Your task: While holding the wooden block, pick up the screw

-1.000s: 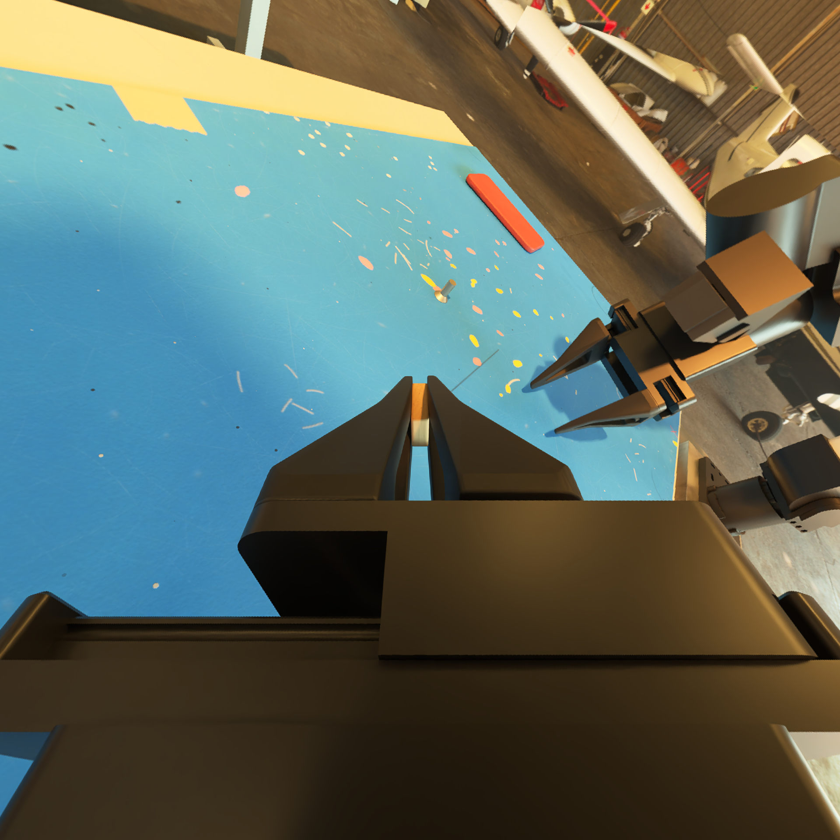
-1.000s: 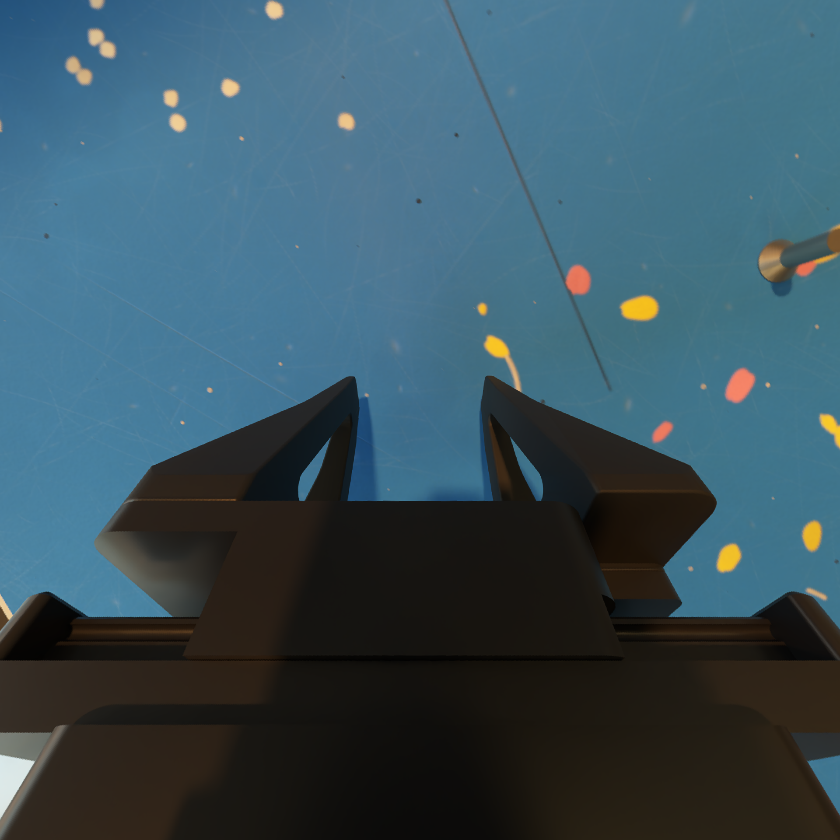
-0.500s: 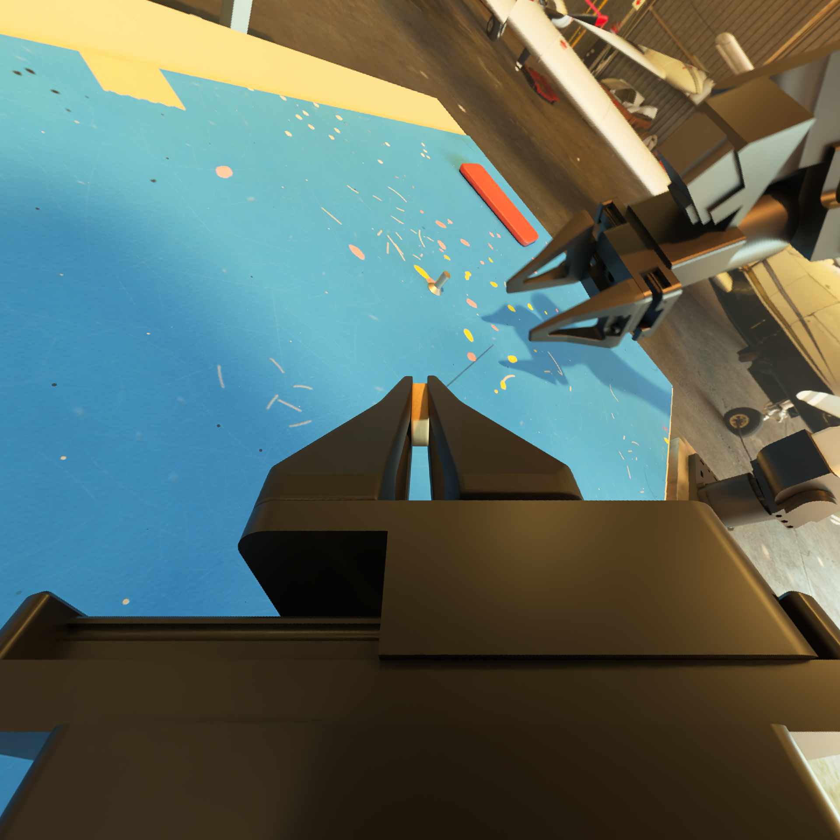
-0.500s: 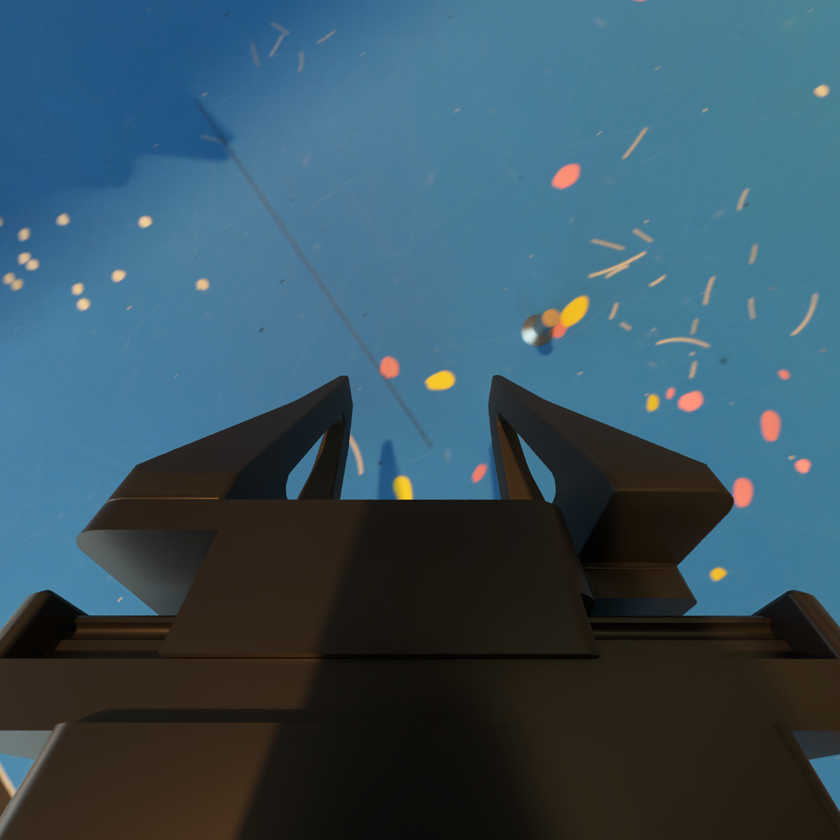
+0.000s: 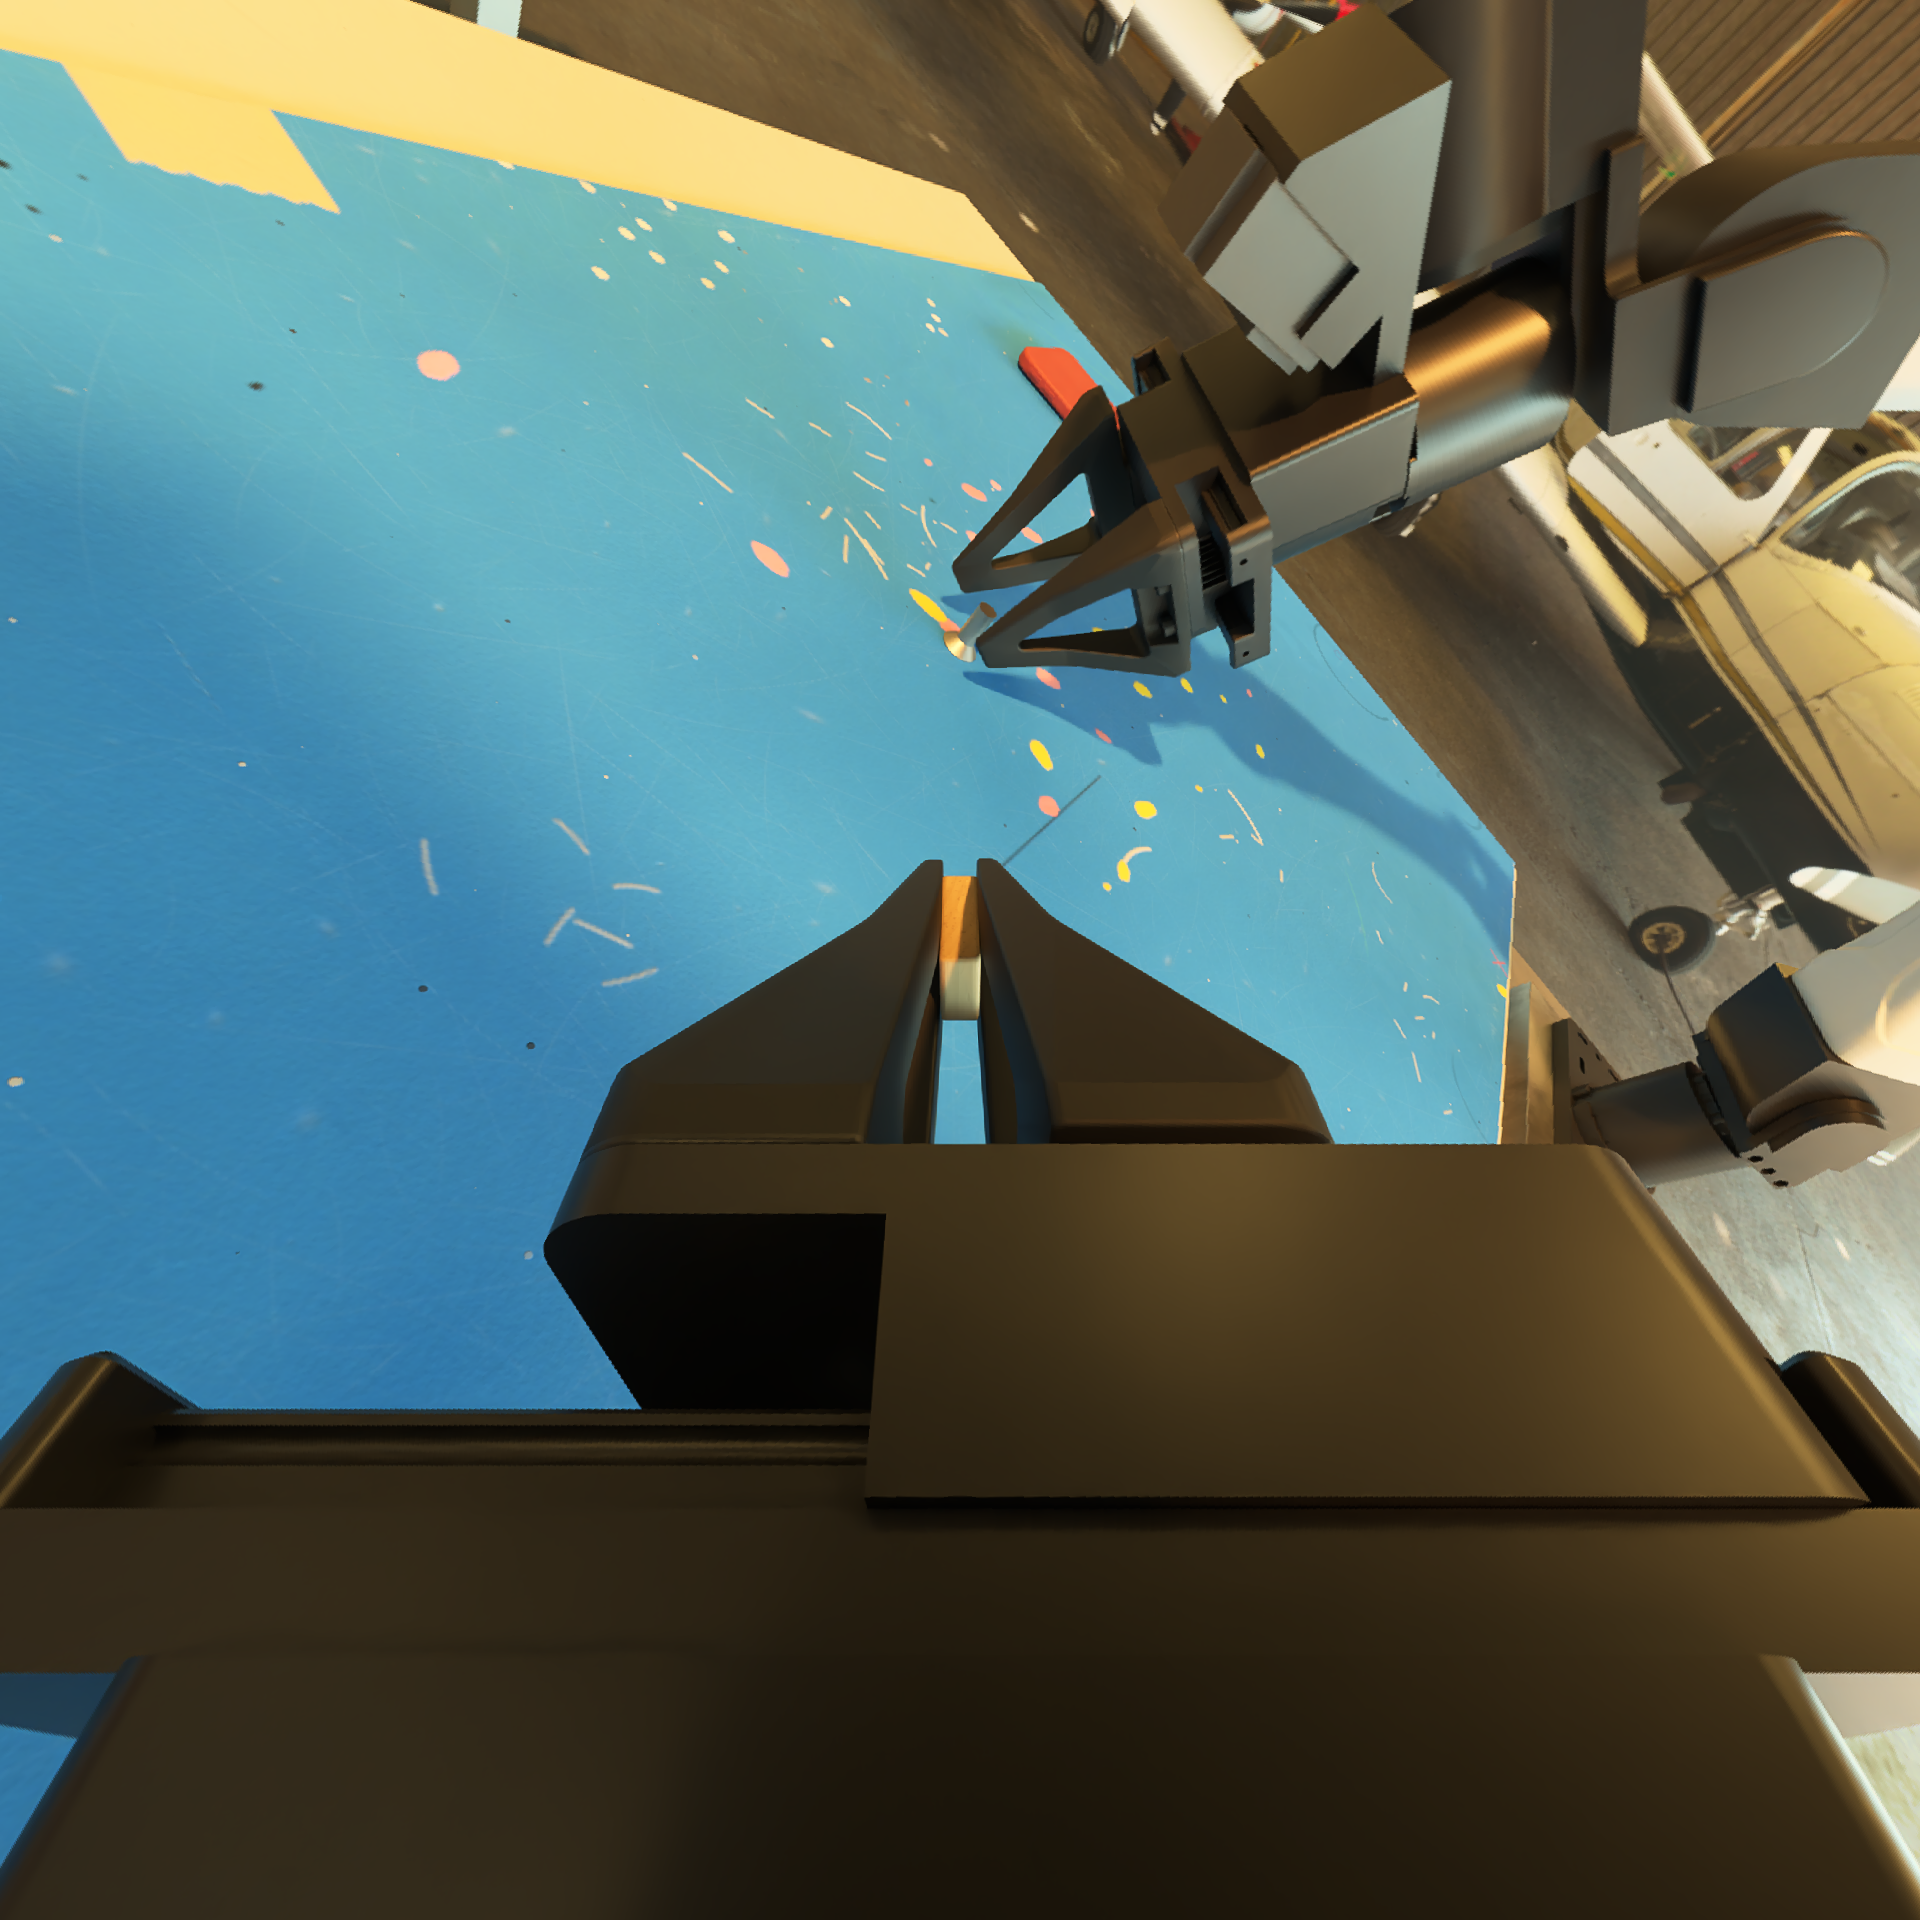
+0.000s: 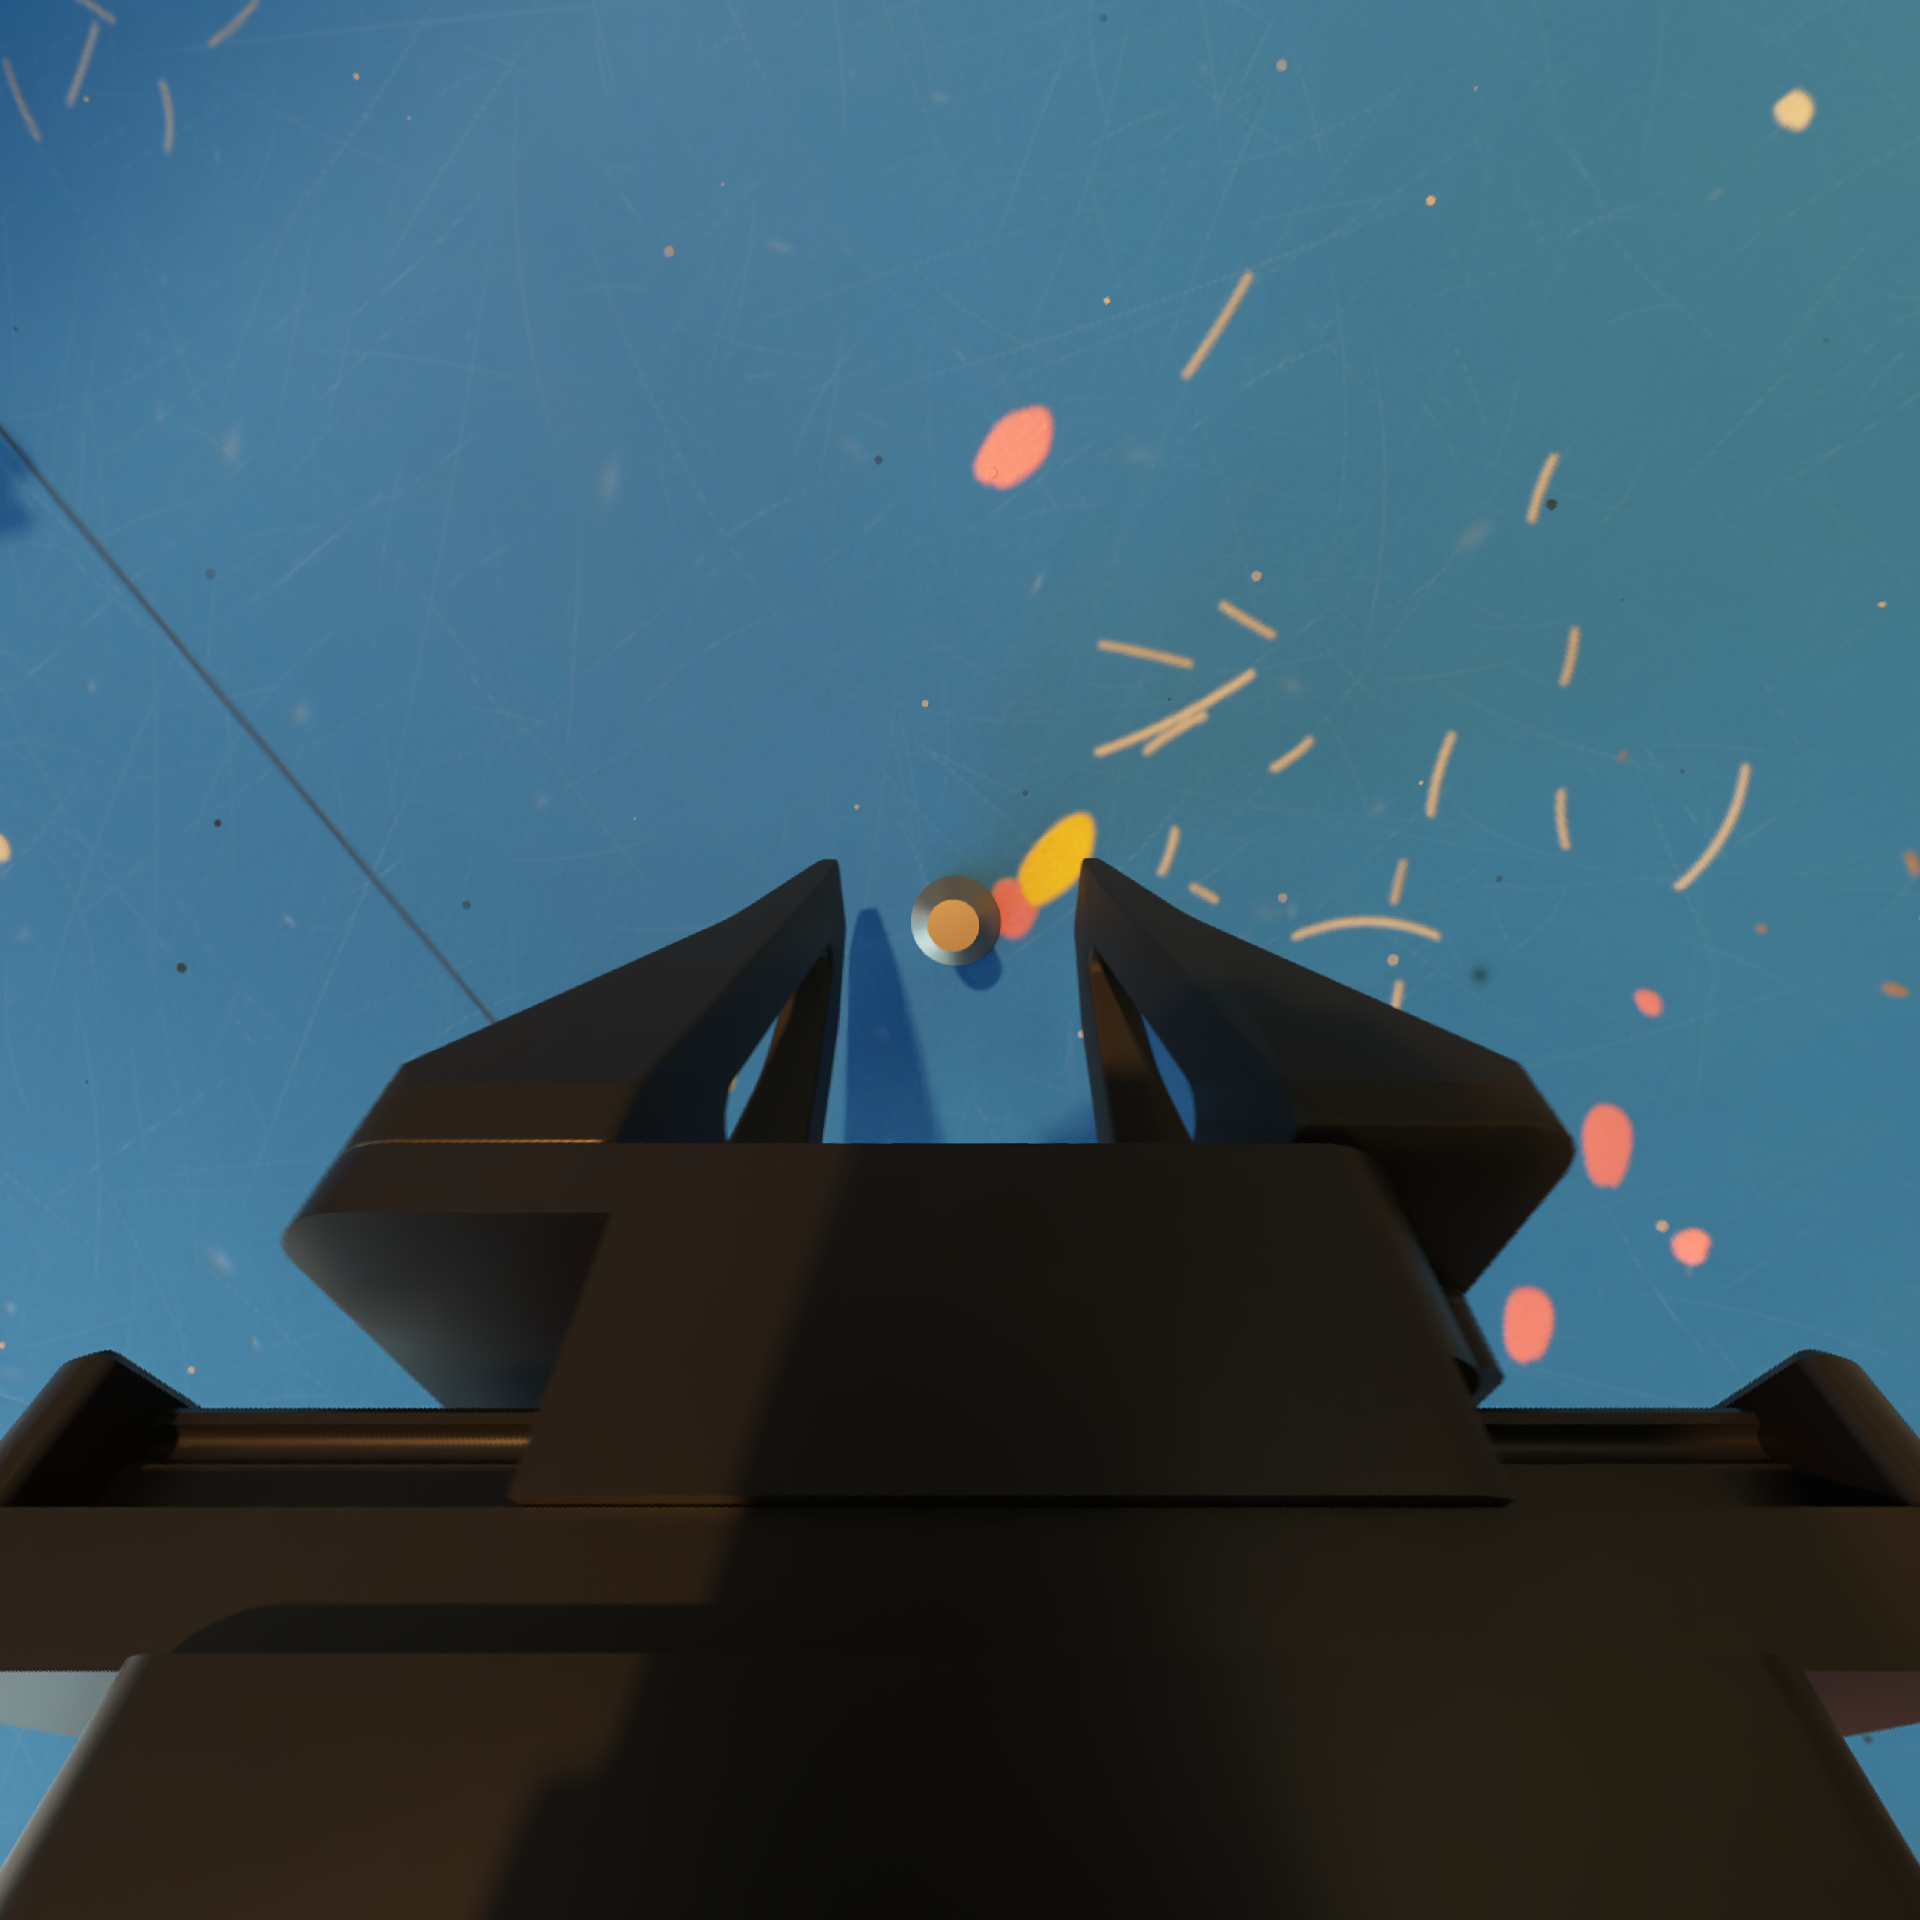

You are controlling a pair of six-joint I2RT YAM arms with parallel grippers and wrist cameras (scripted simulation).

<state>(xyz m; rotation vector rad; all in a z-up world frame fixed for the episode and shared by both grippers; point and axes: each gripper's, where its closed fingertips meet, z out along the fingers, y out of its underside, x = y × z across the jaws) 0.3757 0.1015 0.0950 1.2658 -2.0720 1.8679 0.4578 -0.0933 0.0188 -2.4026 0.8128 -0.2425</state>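
Observation:
My left gripper [image 5: 959, 873] is shut on the wooden block [image 5: 959, 925], a thin tan piece held between the two fingers above the blue table. The screw [image 5: 968, 634] stands head-down on the table at the far right. In the right wrist view the screw [image 6: 954, 922] appears end-on, a metal ring with a tan centre, between my fingertips. My right gripper [image 6: 956, 868] is open and points down over the screw, one finger on each side, not touching it. It also shows in the left wrist view [image 5: 971, 613].
A red flat piece [image 5: 1055, 376] lies near the table's far right edge, partly behind the right gripper. The blue table [image 5: 416, 623] is speckled with paint marks and has a yellow border [image 5: 623, 135]. The table's right edge [image 5: 1501, 987] drops to the hangar floor.
My right gripper has moved across the table and come down over the screw, which now sits between its open fingers. The left gripper still holds the block and has barely shifted.

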